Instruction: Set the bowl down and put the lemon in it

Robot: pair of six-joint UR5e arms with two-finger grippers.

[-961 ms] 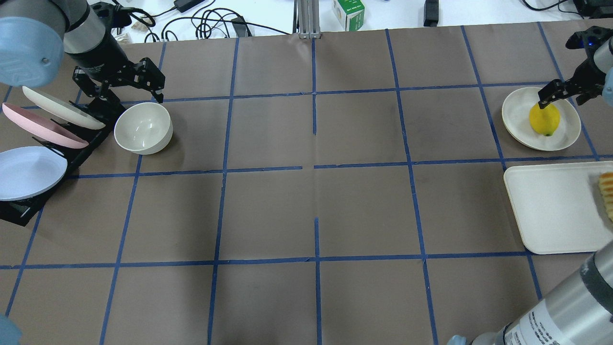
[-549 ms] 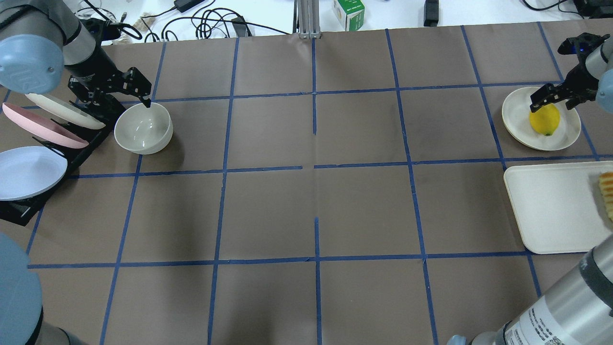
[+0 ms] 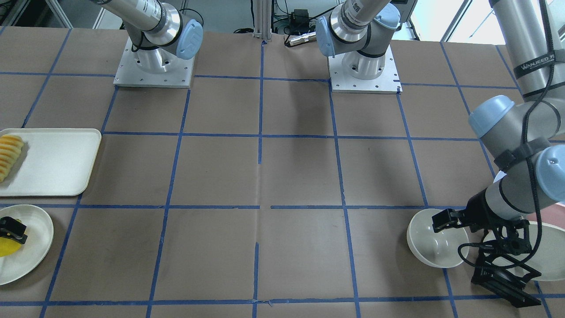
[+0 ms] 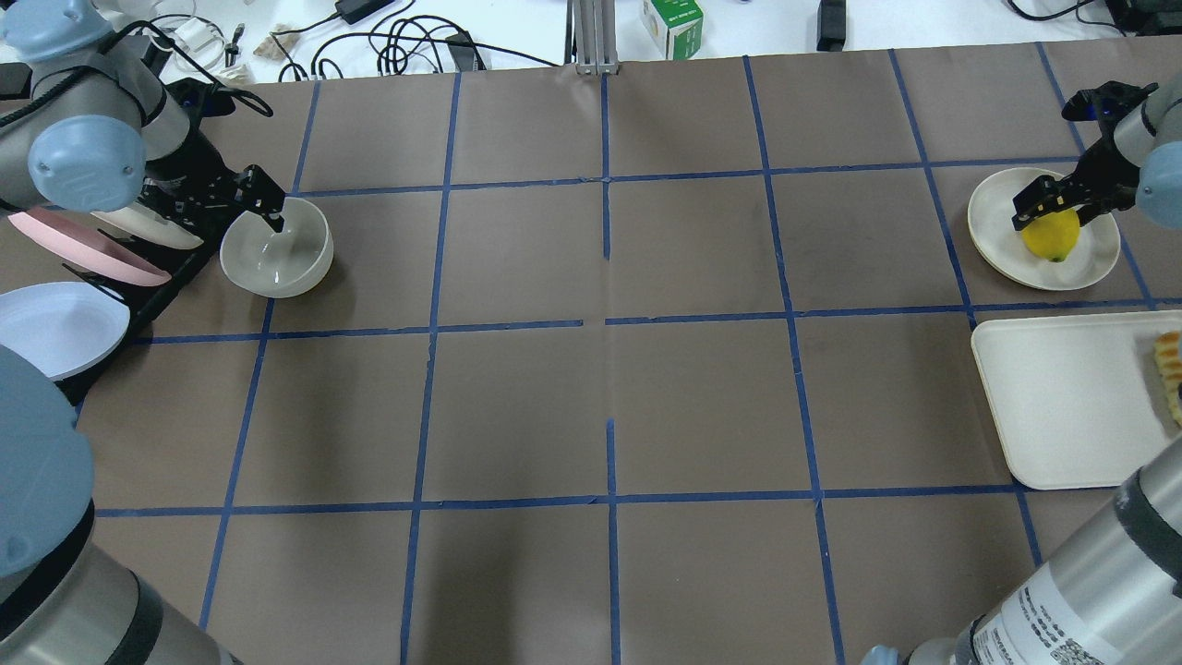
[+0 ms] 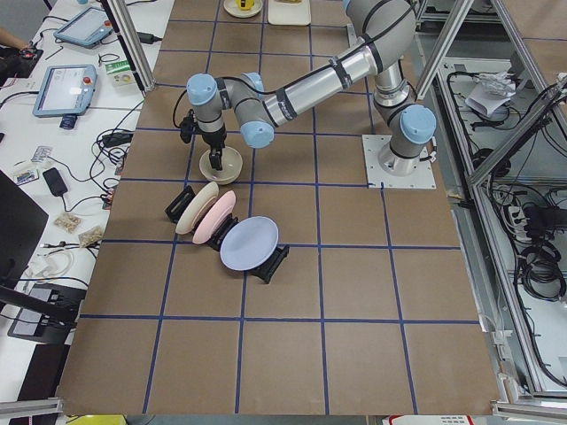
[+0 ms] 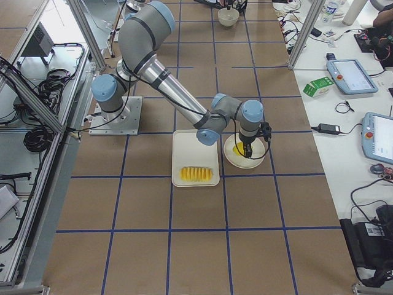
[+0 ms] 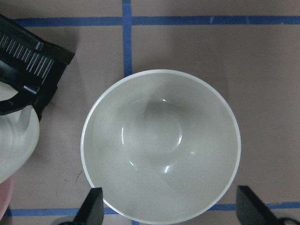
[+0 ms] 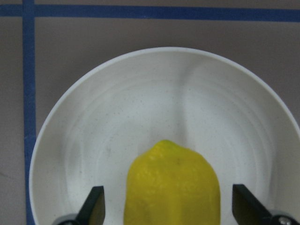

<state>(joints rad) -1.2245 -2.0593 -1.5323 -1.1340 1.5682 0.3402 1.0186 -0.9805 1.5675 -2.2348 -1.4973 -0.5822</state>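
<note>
The cream-white bowl (image 4: 277,249) stands upright on the table at the far left and fills the left wrist view (image 7: 159,145). My left gripper (image 4: 238,211) is open just above the bowl's rack-side rim, with one fingertip (image 4: 275,217) over its inside, and it holds nothing. The yellow lemon (image 4: 1051,235) lies on a shallow cream plate (image 4: 1002,245) at the far right. My right gripper (image 4: 1057,205) is open with one finger on each side of the lemon (image 8: 171,187). The jaws are wide and not touching it.
A black dish rack (image 4: 152,291) with cream, pink and pale blue plates stands right beside the bowl. A cream tray (image 4: 1062,397) with a row of orange-yellow slices (image 4: 1171,369) lies near the lemon's plate. Cables and a small box lie beyond the table's far edge.
My left gripper has dropped and shifted over the bowl's rim. My right gripper has come down from above the lemon to either side of it. The bowl and the lemon have not moved.
</note>
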